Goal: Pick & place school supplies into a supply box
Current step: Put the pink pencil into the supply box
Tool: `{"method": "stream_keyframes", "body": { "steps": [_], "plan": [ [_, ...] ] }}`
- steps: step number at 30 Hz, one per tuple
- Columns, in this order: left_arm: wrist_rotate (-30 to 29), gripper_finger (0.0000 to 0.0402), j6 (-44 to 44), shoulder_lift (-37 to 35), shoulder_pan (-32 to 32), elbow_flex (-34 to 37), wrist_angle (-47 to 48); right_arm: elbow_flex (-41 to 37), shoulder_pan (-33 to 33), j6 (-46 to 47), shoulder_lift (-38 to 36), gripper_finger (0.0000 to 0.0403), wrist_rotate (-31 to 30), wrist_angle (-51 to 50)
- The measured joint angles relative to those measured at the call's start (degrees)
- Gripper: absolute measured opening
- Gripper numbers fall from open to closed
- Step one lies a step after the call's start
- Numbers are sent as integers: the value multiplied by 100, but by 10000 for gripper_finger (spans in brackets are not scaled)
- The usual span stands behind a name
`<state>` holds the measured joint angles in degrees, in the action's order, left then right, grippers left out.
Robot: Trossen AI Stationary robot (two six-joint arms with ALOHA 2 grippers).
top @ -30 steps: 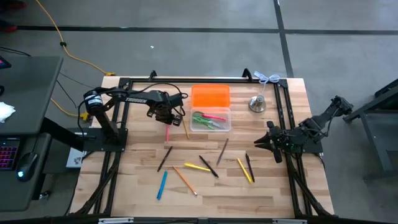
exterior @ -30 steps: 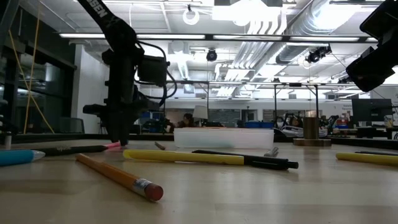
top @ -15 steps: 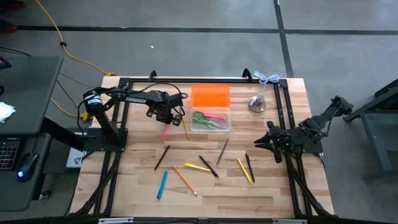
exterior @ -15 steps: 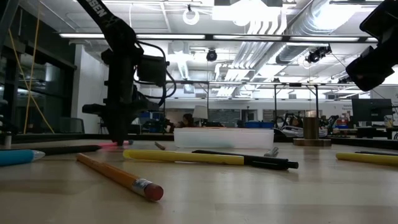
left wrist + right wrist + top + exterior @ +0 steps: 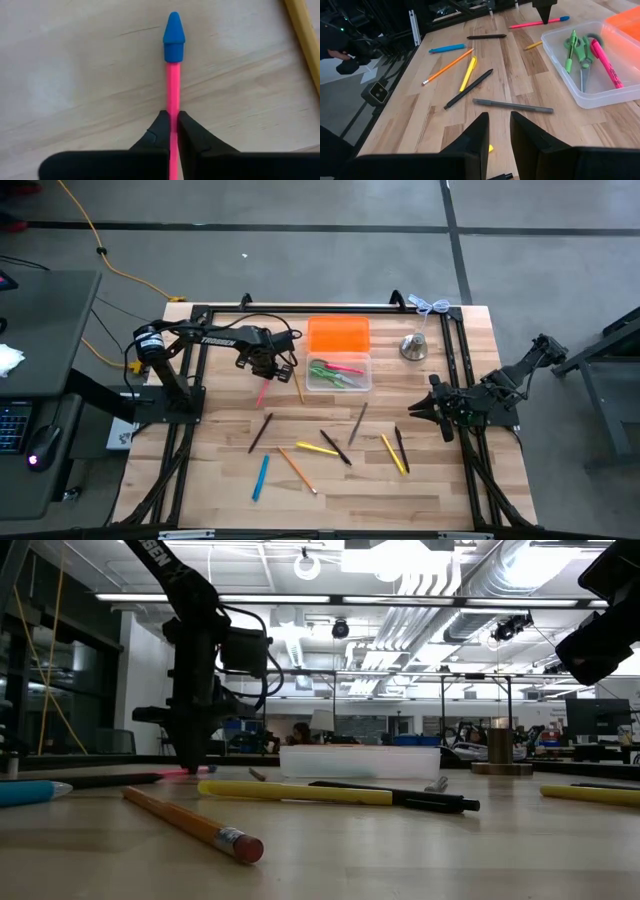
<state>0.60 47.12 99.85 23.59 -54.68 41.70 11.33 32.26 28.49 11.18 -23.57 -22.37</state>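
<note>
My left gripper [image 5: 268, 370] points down at the table's far left part and is shut on a pink pencil [image 5: 262, 393] with a blue cap [image 5: 174, 31]. The clear supply box [image 5: 339, 373] stands right of it and holds green-handled scissors [image 5: 576, 47] and a pink pen [image 5: 605, 57]. Its orange lid [image 5: 338, 335] lies on the table beyond it. Several pens and pencils lie flat on the near half of the table, among them a blue one [image 5: 260, 476] and an orange one [image 5: 297, 470]. My right gripper [image 5: 425, 412] hovers open over the right side. My left gripper pinches the pink pencil's shaft [image 5: 173, 100] near its middle between its two fingertips [image 5: 161, 125]. The fingers come from above, pointing down, and stand across the pencil. The pencil lies about level at the table top; whether it is lifted clear I cannot tell.
A wooden pencil [image 5: 297, 385] lies between the left gripper and the box. A silver bell-shaped object [image 5: 413, 346] stands right of the lid. A dark frame rail [image 5: 200, 370] runs along each side of the table. Bare wood shows along the near edge [image 5: 330, 505].
The pink pencil has turned in the left gripper's hold: its near end has swung a little toward the table's left edge, so it now slants instead of pointing straight at the near edge. The gripper has stayed over the same spot and has closed.
</note>
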Motion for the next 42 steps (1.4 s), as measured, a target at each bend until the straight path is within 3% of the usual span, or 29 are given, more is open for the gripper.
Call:
{"method": "stream_keyframes", "body": {
  "steps": [11, 19, 27, 37, 42],
  "plan": [
    [-28, 38, -116, -160, 0, -35, 67, 0, 0, 0, 0, 55, -2, 101],
    [-178, 27, -191, -475, 4, -61, -20, 0, 1, 2, 0, 55, 10, 712],
    [11, 30, -191, -745, 4, -61, 44, 0, 1, -17, 0, 55, -13, 1438],
    [327, 33, -180, -1402, 4, -72, -105, 0, 1, -26, 0, 55, -8, 1455],
    [586, 28, -89, -1772, 4, -79, -615, 0, 1, -32, 0, 55, -7, 1456]
  ]
}}
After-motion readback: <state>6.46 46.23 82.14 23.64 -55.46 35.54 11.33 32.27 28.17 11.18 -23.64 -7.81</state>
